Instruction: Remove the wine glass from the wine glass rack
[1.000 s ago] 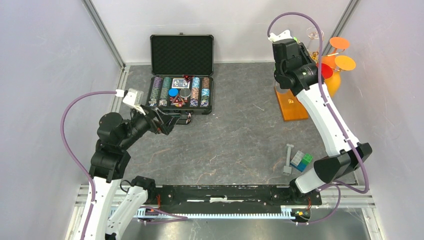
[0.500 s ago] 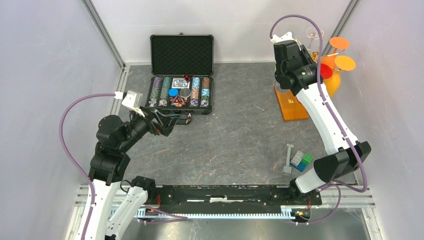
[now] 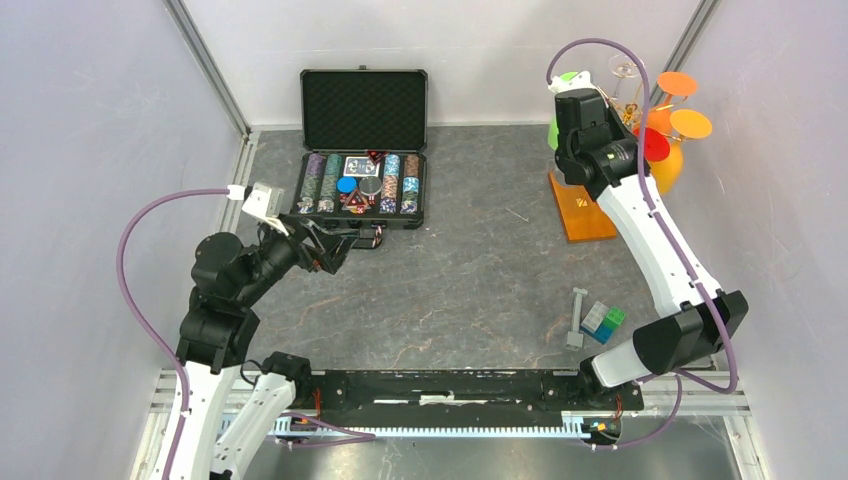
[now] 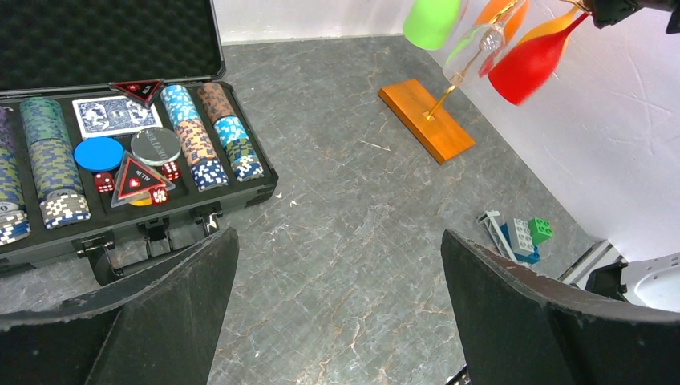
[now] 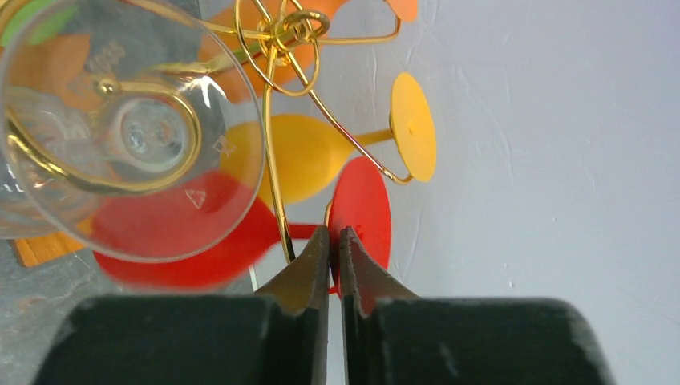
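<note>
The wine glass rack is a gold wire stand [image 5: 277,32] on an orange-brown wooden base [image 3: 582,210] at the back right; it also shows in the left wrist view [image 4: 425,120]. Coloured glasses hang upside down on it: red [image 3: 652,143], orange [image 3: 680,85], yellow [image 3: 690,125], green [image 3: 560,110] and a clear one [image 3: 625,70]. My right gripper [image 5: 334,233] is shut, its tips at the edge of the red glass's foot [image 5: 365,208], with a thin see-through gap between them. The clear glass's foot [image 5: 120,136] is close on its left. My left gripper [image 4: 338,233] is open and empty over bare table.
An open black case [image 3: 362,150] of poker chips, cards and dice lies at the back left, just beyond my left gripper [image 3: 340,240]. Toy bricks [image 3: 600,320] lie at the front right. White walls close in the rack on the right and behind.
My right wrist has moved a little down and to the right by the rack, uncovering the green glass. The glasses stay on the rack. The left arm has barely moved.
</note>
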You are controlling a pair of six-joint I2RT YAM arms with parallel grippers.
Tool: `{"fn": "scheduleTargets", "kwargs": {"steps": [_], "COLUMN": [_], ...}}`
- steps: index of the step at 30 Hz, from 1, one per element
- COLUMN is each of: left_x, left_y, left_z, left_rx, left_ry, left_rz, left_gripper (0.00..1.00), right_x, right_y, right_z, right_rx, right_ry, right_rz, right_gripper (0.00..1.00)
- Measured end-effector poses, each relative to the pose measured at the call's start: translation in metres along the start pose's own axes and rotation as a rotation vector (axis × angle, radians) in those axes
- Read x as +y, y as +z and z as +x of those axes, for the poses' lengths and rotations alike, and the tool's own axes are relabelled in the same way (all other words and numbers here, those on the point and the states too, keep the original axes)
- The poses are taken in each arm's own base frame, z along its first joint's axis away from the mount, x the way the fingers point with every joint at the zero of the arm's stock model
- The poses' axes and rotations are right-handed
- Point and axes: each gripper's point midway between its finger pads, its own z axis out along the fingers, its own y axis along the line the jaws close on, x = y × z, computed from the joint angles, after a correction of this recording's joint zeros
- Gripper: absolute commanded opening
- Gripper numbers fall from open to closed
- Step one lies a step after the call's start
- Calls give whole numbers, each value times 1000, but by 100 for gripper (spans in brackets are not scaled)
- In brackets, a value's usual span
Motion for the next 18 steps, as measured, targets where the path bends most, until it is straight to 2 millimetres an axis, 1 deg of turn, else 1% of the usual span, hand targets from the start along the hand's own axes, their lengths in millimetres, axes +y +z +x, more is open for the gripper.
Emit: {"fn": "scheduleTargets", "kwargs": {"steps": [2,7,18], "left_x": [0,0,0], "left_y": [-1,-1,-2], "left_z": [0,0,0], "left_rx": [-3,-3,-6], "left_ry": [1,1,2], "left_rz": [1,0,-2], "left_gripper": [100,100,100], "right_x": [1,-7,-9], "right_y": [1,-2,-26], "right_z": [4,6,-1], "right_rx": [12,18,11], "right_ry": [-27,-39,-134], "right_rz": [10,50,109], "right_gripper": [0,0,0]}}
